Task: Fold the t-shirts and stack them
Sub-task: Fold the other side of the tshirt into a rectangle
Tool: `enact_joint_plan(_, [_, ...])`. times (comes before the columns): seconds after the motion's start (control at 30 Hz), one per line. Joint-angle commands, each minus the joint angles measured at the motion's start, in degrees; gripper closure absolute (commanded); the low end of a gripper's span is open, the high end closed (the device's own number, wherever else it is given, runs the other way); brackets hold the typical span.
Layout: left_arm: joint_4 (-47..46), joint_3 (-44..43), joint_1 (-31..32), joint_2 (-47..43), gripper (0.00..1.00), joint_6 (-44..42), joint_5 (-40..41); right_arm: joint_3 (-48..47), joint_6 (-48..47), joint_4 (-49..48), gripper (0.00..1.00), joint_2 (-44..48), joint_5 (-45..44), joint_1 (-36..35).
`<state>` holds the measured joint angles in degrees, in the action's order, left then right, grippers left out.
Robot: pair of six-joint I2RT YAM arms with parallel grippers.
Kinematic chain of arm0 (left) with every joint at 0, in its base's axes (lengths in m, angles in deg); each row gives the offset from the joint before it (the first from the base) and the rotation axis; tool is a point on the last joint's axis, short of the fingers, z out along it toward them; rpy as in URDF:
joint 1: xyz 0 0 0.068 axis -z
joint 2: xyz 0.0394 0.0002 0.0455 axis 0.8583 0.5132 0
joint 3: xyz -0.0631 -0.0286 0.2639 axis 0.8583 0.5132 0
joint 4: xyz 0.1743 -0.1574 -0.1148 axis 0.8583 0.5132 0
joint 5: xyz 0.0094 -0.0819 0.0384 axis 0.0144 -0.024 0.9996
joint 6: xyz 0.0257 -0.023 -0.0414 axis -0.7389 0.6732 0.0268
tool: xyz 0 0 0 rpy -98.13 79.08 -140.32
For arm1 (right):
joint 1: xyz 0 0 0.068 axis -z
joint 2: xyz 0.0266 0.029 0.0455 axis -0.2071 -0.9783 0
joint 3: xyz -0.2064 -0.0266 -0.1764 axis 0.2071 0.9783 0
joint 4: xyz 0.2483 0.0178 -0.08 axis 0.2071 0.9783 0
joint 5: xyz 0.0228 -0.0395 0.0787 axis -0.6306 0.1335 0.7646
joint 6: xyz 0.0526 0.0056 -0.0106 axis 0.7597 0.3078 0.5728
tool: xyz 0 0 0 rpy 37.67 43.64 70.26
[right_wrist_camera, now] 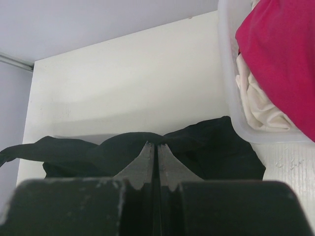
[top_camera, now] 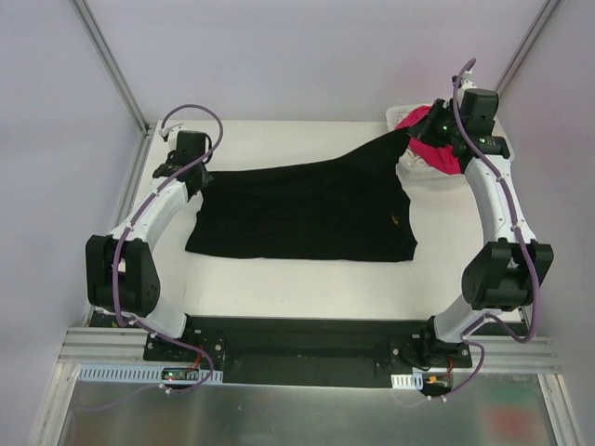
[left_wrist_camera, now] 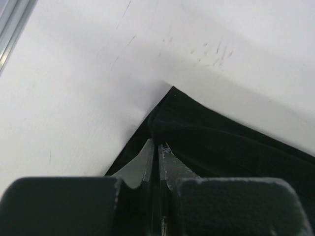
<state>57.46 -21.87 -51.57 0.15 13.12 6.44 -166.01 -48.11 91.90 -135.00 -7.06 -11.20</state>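
The black t-shirt point(top_camera: 307, 209) lies spread across the middle of the table; a small orange print shows near its right side. My left gripper point(top_camera: 199, 179) is shut on its far left corner, seen pinched in the left wrist view point(left_wrist_camera: 157, 144). My right gripper point(top_camera: 411, 137) is shut on its far right corner and holds it raised beside the basket; the right wrist view point(right_wrist_camera: 157, 144) shows cloth point(right_wrist_camera: 216, 142) clamped between the fingertips. The pink t-shirt point(top_camera: 435, 141) point(right_wrist_camera: 280, 59) lies on the white t-shirt point(right_wrist_camera: 256, 105) in the basket.
The white plastic basket point(top_camera: 420, 177) point(right_wrist_camera: 230, 93) stands at the far right corner of the table, just under the right wrist. Metal frame posts point(top_camera: 112, 65) rise at the far corners. The arm bases sit on a black plate point(top_camera: 297, 348) at the near edge.
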Motion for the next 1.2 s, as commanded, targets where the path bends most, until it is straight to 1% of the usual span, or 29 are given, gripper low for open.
enact_joint_plan(0.0, [-0.99,-3.89,0.18,-2.05,1.0,-1.73,3.23,-3.35,-1.28,-0.44,0.99,-1.05,-0.54,1.09])
enact_joint_plan(0.3, [-0.99,-5.91,0.1,-1.17,1.0,-3.4,4.11,-0.54,-1.02,-2.54,0.99,0.09,-1.33,1.71])
enact_joint_plan(0.57, [-1.25,-7.14,-0.69,1.64,1.0,-3.57,2.8,-5.37,-0.66,-2.02,0.99,-4.83,0.43,1.71])
enact_joint_plan(0.7, [-1.43,-9.95,-1.75,4.27,1.0,-3.92,2.09,-7.13,-0.66,-1.93,0.99,-6.59,0.6,1.71])
enact_joint_plan(0.8, [-1.52,-12.23,-2.01,7.0,1.0,-4.98,1.57,-7.49,-0.31,-2.28,0.99,-7.47,1.21,1.71])
enact_joint_plan(0.97, [-1.96,-13.65,-2.1,8.5,1.0,-5.86,1.74,-8.01,0.57,-3.95,0.99,-8.87,2.61,1.53])
enact_joint_plan(1.07, [-2.31,-14.61,-2.28,9.38,1.0,-6.38,1.65,-11.43,-0.13,-1.85,0.99,-10.54,3.15,1.18])
enact_joint_plan(1.17, [-2.4,-15.41,-2.45,9.99,1.0,-6.65,1.91,-12.58,-0.13,-1.58,0.99,-11.25,2.98,0.92])
